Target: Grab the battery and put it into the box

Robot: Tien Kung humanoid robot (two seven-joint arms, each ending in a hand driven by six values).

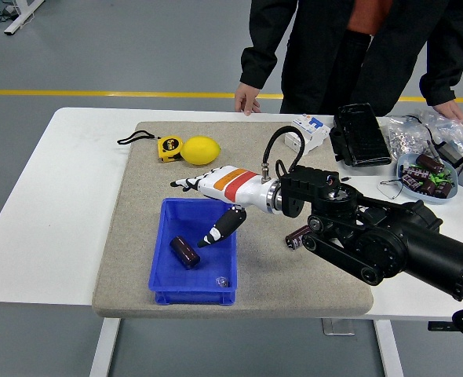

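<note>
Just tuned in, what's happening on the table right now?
The right hand is open over the blue box, and a battery lies inside it. A second battery sits on the grey mat, partly hidden by the arm. A person stands at the far side, one hand at the table edge.

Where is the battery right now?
In the head view, the battery lies inside the blue box, left of centre, just below the open right robot hand.
</note>
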